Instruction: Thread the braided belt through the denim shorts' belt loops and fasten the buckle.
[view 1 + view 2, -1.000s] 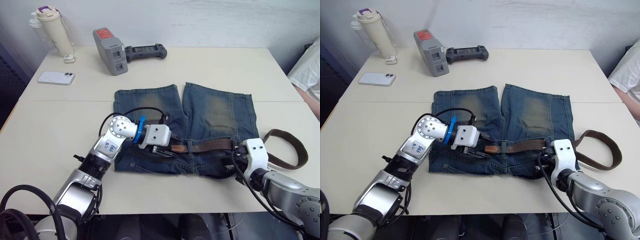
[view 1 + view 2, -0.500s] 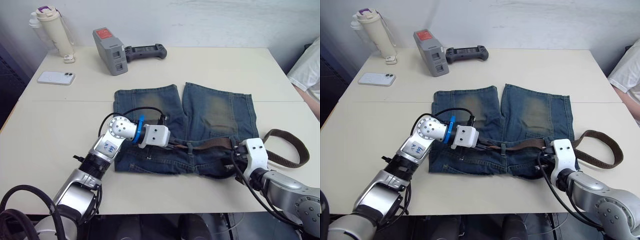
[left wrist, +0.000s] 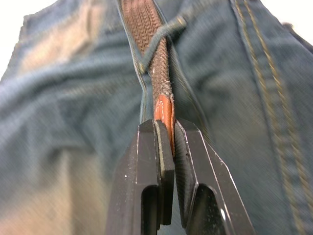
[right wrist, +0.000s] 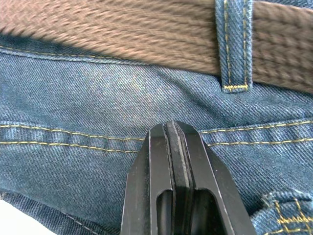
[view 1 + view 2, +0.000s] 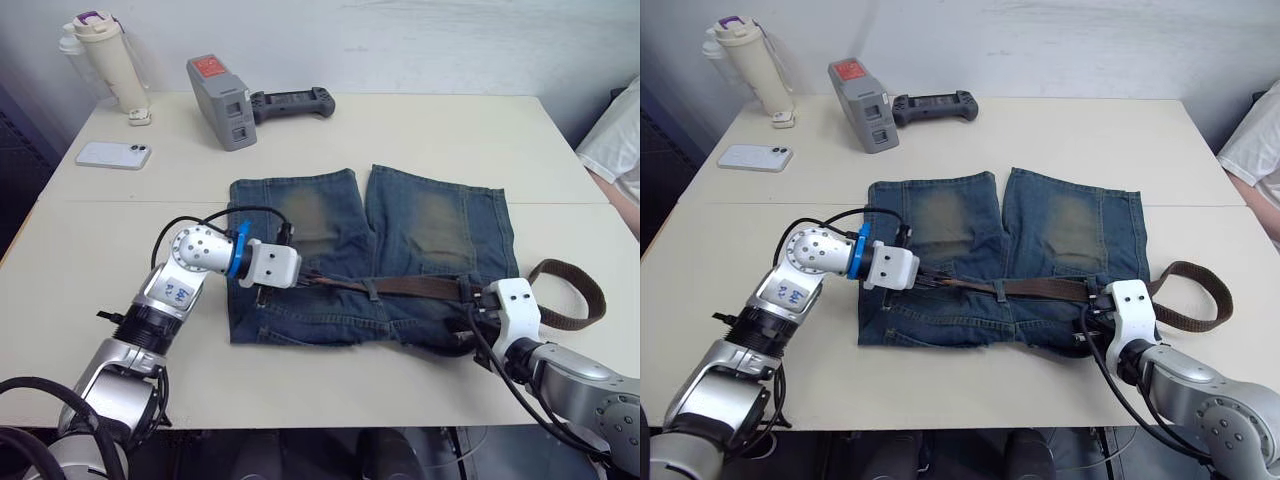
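From the head camera I see my left end effector point(image 5: 298, 281) has drawn back toward the left-hand edge of the denim shorts point(image 5: 400, 225) since a second ago, dragging the tan tip of the braided belt point(image 5: 420, 287) with it. The belt now runs straighter along the waistband, under the belt loop point(image 5: 372, 289) near the fly, and the loose loop off the shorts' right-hand side has shrunk. I judge the threading is advancing, with loops left of the fly still to pass and the buckle not yet fastened. My right end effector point(image 5: 470, 310) rests on the waistband's right-hand end, beside the belt.

In the left wrist view, the end effector point(image 3: 166, 142) is pinched narrow on the belt's smooth orange-tan leather tip; behind it the coarse brown weave passes under a thin denim loop point(image 3: 161, 36).

In the right wrist view, the end effector point(image 4: 173, 134) is closed flat with nothing between its pads, pressing twill denim with yellow stitching just below a belt loop point(image 4: 234, 44) that straps the flat ribbed braid.
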Action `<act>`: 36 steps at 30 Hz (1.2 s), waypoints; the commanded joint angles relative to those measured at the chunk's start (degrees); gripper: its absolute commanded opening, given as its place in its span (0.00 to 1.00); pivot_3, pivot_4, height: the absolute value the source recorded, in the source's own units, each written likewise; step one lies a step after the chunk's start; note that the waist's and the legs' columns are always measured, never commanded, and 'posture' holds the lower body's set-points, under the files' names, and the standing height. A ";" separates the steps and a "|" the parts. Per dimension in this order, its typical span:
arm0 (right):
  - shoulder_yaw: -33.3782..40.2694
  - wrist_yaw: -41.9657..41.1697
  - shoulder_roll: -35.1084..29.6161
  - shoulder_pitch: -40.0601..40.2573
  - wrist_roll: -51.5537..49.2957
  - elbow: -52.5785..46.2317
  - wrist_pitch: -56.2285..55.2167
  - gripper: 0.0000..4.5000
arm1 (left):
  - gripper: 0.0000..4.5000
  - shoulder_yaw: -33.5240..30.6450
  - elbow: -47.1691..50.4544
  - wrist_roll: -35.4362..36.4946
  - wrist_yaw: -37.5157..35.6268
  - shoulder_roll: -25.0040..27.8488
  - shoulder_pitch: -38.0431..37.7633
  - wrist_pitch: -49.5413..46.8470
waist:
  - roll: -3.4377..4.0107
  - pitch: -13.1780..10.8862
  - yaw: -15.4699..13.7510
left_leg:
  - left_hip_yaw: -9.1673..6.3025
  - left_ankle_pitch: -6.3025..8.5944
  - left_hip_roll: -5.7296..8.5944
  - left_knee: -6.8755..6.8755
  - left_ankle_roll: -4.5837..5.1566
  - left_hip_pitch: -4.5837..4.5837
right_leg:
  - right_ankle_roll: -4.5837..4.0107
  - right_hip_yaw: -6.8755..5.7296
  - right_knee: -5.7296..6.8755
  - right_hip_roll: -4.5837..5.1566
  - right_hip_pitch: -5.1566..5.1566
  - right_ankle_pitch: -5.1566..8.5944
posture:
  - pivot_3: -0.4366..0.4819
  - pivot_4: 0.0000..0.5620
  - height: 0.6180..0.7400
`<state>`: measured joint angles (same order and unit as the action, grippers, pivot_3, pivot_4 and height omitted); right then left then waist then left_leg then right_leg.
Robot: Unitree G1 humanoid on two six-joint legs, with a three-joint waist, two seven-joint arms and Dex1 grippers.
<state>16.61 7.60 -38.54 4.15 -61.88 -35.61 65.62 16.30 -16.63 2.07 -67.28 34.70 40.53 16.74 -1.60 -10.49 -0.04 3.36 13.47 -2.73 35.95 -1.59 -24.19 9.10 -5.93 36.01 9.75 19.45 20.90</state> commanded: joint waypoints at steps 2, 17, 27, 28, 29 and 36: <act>-0.21 -0.64 -0.58 1.39 1.28 1.59 2.90 0.00 | 0.01 -3.93 -1.13 1.01 -0.20 3.82 -0.84 -0.49 | 0.00 0.00 0.01 | 0.00 0.00 0.00 -0.01 0.00 0.00 | 0.00 0.00 0.00 0.00 0.00 0.00 | 0.48 0.27 1.00; 0.54 -1.86 0.27 -0.66 1.85 0.88 4.71 0.00 | 0.29 -5.17 3.21 7.45 -2.53 1.79 -4.10 -8.36 | 0.00 0.00 0.03 | 0.01 0.01 -0.04 0.00 -0.01 0.00 | -0.01 0.02 0.01 -0.05 0.00 -0.01 | 0.48 0.27 1.00; 4.15 -4.95 -2.40 -0.73 -4.17 -2.60 6.75 0.00 | 0.98 -10.91 5.60 15.61 -9.97 8.78 -2.19 -23.61 | 0.05 -0.04 0.02 | 0.01 0.02 -0.05 -0.05 -0.03 -0.03 | -0.01 0.01 -0.01 -0.05 0.06 0.00 | 0.48 0.27 1.00; 4.40 -6.41 -3.99 -0.97 -5.35 -3.53 7.07 0.00 | 0.98 -11.85 6.54 17.42 -10.96 10.10 -2.39 -26.79 | 0.06 -0.04 0.02 | 0.01 0.02 -0.05 -0.09 -0.03 -0.03 | -0.01 0.02 -0.03 -0.05 0.08 0.00 | 0.48 0.27 1.00; 4.70 -7.83 -5.46 -1.15 -6.77 -4.16 7.44 0.00 | 0.98 -12.54 7.26 18.40 -11.41 10.91 -2.60 -28.52 | 0.11 -0.07 0.05 | 0.02 0.02 -0.05 -0.09 -0.03 -0.03 | -0.01 0.02 -0.02 -0.05 0.09 0.00 | 0.48 0.27 1.00; 5.03 -18.84 -18.76 -4.45 -10.33 -10.10 6.50 0.28 | 1.00 -13.25 12.67 22.60 -10.68 10.55 -1.72 -39.65 | 0.22 -0.16 -0.10 | 0.04 0.03 -0.04 -0.03 -0.03 -0.05 | -0.01 0.06 -0.01 -0.05 0.09 0.00 | 0.48 0.27 1.00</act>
<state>20.46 -7.68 -54.58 0.63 -71.52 -42.60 72.81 4.21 -7.04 22.71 -78.83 45.59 37.44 -20.71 -1.39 -10.65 -0.14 3.40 13.51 -2.77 35.93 -1.62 -24.25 9.09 -5.86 35.99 9.69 19.54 20.90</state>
